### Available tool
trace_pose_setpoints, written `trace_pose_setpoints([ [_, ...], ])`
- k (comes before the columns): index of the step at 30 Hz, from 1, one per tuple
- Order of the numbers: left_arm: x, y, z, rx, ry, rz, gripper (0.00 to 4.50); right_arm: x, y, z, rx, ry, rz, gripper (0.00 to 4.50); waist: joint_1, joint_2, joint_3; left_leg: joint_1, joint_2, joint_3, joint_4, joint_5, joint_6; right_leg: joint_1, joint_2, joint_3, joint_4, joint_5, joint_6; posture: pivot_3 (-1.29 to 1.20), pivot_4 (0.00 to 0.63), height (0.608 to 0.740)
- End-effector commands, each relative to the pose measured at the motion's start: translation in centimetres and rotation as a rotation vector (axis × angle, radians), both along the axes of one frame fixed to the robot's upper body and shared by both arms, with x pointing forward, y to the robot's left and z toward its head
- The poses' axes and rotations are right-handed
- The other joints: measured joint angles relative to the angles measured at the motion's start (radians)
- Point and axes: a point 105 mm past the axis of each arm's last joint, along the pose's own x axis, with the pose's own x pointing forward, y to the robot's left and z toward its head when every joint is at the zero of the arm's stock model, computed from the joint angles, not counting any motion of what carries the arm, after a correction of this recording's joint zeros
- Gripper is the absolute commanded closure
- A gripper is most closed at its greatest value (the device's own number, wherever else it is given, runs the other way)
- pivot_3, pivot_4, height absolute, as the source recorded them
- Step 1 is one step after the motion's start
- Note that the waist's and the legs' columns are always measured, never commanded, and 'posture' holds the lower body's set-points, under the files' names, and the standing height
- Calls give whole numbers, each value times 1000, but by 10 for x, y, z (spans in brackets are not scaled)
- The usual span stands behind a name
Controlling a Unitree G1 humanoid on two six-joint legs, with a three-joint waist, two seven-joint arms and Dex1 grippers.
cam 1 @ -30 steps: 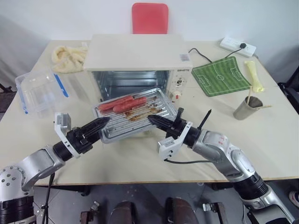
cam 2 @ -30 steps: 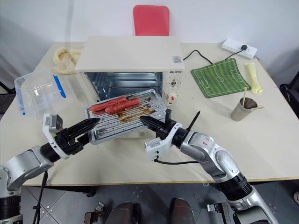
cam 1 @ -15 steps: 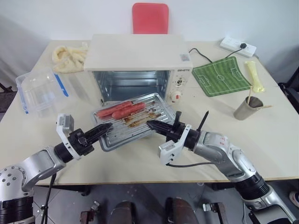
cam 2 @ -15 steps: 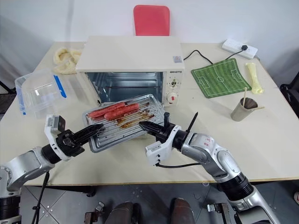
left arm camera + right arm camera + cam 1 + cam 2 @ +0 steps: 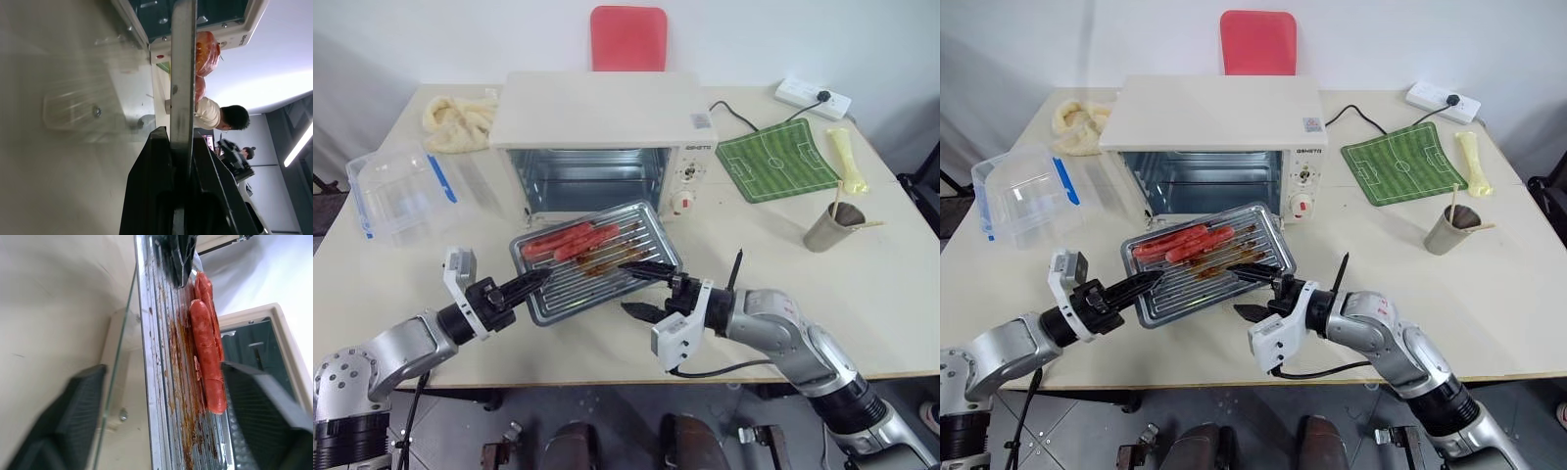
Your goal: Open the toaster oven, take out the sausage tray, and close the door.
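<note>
The left pincer is clamping the near-left rim of the tray, its tips overlapping the edge. The right pincer is standing wide apart at the tray's near-right edge, one finger over the rim and one below it, gripping nothing. The tray is hovering in front of the oven, tilted, and hiding most of the lowered door; in the right wrist view the glass is showing just under the tray. The sausages are lying close together at the tray's far-left part, so the count is hard to make out, two or three, with brown grease beside them. The oven's cavity is standing open, two knobs at its right.

On the tabletop, left of the oven, one clear box with a blue clip is sitting, and one cream cloth behind it. To the right are lying one green pitch mat, one pale yellow object and one cup with a stick in it. One power strip is lying at the far right corner. One red chair is standing beyond.
</note>
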Motion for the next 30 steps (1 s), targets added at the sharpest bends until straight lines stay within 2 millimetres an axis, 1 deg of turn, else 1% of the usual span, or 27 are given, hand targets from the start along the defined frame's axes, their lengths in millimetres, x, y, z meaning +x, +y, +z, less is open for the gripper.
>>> trace_pose_setpoints([
  [1,-4,3,1,-29,-6,-2,4500,0,-9,13,32,97,-21,27,0,0,0,0,0,0,0,0,0,0,0,0,0,0,0,0,150,740],
  [2,-5,4,0,-30,-1,0,4500,1,-11,11,21,142,-31,27,0,0,0,0,0,0,0,0,0,0,0,0,0,0,0,0,150,740],
  [4,-10,4,-5,-38,13,4,4500,11,-21,11,44,267,-77,27,-1,0,0,0,0,0,0,0,0,0,0,0,0,0,0,0,150,740],
  [6,-12,5,-7,-43,17,7,4500,14,-26,11,52,322,-90,27,-1,0,0,0,0,0,-1,0,0,0,0,0,0,0,0,0,150,740],
  [7,-13,7,-7,-54,15,23,4500,13,-34,8,41,402,-100,27,0,0,0,0,0,0,0,0,0,0,0,0,0,0,0,0,150,740],
  [11,-17,15,-5,-77,-8,69,4500,6,-57,0,-10,597,-132,27,5,0,0,0,0,1,0,-1,1,0,0,1,-1,0,0,0,150,740],
  [13,-20,26,-4,-94,-20,122,4500,9,-73,-1,-26,665,-176,27,8,0,0,0,0,1,0,-1,1,0,0,2,-2,0,0,0,150,740],
  [15,-26,35,-6,-103,-16,171,4500,20,-88,3,-10,672,-236,27,8,0,0,0,0,2,0,-1,1,0,0,2,-2,0,0,0,150,740],
  [17,-30,38,-8,-104,-17,192,4500,27,-94,6,4,669,-268,27,8,0,0,0,0,3,0,-1,2,0,0,3,-3,0,0,0,150,740],
  [19,-35,42,-8,-109,-25,224,4500,37,-100,10,34,629,-294,401,12,0,0,0,0,3,0,-1,2,0,0,3,-3,0,0,0,150,740],
  [20,-38,44,-8,-112,-28,243,4500,39,-103,7,21,634,-305,580,14,0,0,0,0,4,0,-1,2,0,1,3,-3,0,0,0,150,740],
  [21,-39,46,-8,-112,-29,257,4500,41,-105,5,13,637,-312,935,16,0,0,0,0,4,0,-1,2,0,0,4,-3,0,0,0,150,740],
  [22,-41,48,-9,-111,-29,273,4500,43,-107,3,15,636,-319,1152,20,0,0,0,0,5,0,-1,2,0,0,5,-4,0,0,0,150,740],
  [23,-42,49,-9,-110,-28,284,4500,45,-108,2,16,634,-322,1556,22,0,0,0,0,5,0,-1,2,0,0,5,-4,0,0,0,150,740],
  [24,-43,51,-9,-110,-31,297,4500,47,-108,1,22,623,-325,1815,24,0,0,0,0,5,0,-1,2,0,0,5,-4,0,0,0,150,740],
  [26,-44,60,-5,-127,-54,358,4500,51,-108,-1,23,614,-330,2418,25,0,0,0,0,5,1,-1,2,0,0,6,-4,0,0,0,150,740],
  [27,-45,68,-3,-146,-75,404,4500,55,-109,-4,27,609,-342,2687,24,0,0,0,0,5,2,-1,2,0,0,6,-4,0,0,0,150,740],
  [30,-53,79,-6,-151,-68,481,4500,64,-110,-21,17,617,-374,3685,22,-1,0,0,0,6,3,-1,3,0,1,7,-4,0,0,0,150,740],
])
